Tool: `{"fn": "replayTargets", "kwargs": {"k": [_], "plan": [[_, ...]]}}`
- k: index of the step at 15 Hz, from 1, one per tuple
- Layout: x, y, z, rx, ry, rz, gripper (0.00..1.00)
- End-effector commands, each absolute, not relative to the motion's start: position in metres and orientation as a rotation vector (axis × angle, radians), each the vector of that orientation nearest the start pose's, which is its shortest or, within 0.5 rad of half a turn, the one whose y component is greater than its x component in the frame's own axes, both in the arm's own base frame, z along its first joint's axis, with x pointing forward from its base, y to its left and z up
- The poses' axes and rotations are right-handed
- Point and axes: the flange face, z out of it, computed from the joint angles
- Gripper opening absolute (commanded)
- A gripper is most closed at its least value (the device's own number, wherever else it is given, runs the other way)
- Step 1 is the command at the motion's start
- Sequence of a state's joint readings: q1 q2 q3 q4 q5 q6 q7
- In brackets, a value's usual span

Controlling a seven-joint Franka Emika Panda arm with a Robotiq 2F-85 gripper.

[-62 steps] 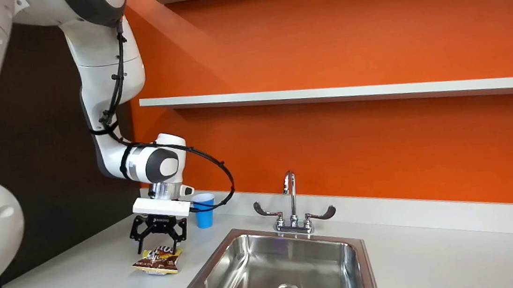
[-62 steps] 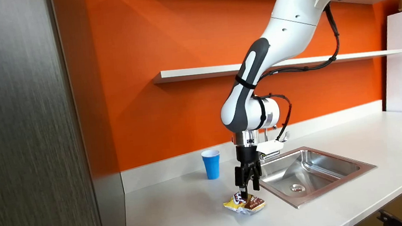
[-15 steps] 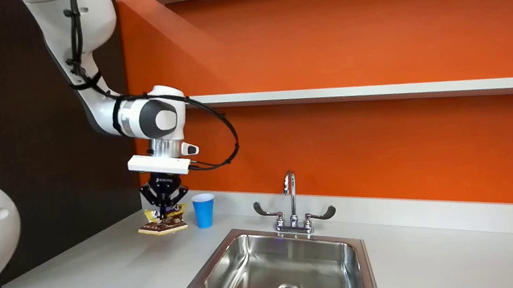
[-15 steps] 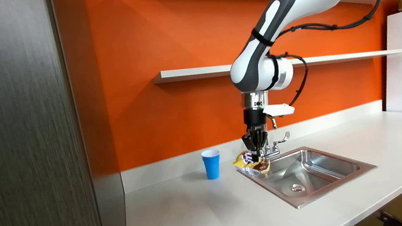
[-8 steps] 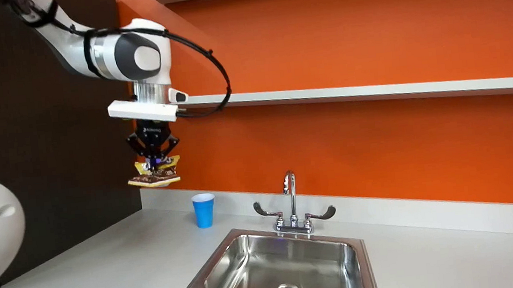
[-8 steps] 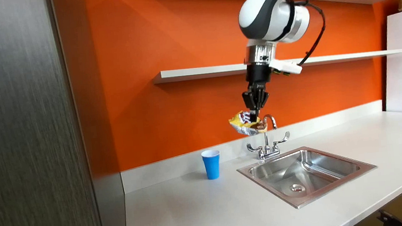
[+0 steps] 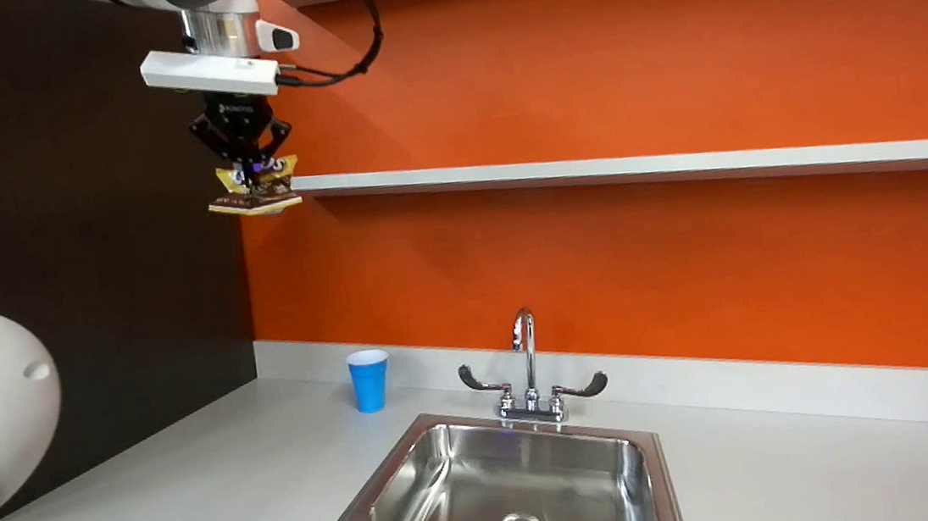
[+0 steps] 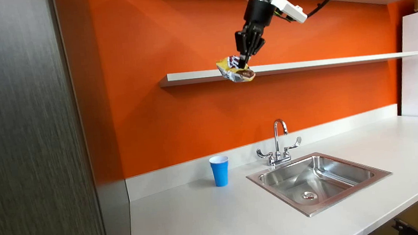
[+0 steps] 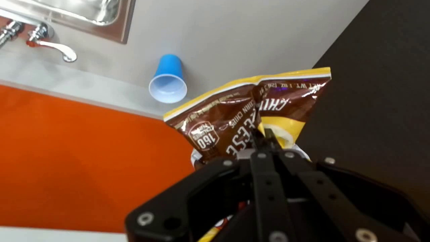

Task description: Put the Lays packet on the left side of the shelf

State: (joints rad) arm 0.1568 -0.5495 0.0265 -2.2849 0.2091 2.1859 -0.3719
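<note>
The gripper [image 8: 243, 63] pinches the packet [image 9: 223, 122] mid-width, creasing it — a grip likely chosen so both ends jut free and balanced. The packet hangs in the air, overlapping the shelf [image 7: 591, 168] near its left end in both exterior views — held high, presumably, to pass over its edge; contact can't be judged.

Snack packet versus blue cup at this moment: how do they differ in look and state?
The snack packet hangs in the gripper, clear of the countertop; the blue cup stands upright on it. The snack packet is mainly brown and yellow with printed lettering; the blue cup is white inside. The snack packet is creased at the pinch; the blue cup is round and tapered. Both show in all three views.
</note>
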Motion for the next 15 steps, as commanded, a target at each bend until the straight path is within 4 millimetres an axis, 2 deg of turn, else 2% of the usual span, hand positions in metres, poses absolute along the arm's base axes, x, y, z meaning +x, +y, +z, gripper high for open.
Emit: {"fn": "replayTargets", "kwargs": {"k": [1, 6, 15], "plan": [[0.431, 0.096, 0.646, -2.803, -0.63, -0.813, 0.0], [0.46, 0.096, 0.673, -2.778, -0.55, -0.966, 0.0], [0.529, 0.085, 0.692, -2.742, -0.401, -1.161, 0.0]]}}
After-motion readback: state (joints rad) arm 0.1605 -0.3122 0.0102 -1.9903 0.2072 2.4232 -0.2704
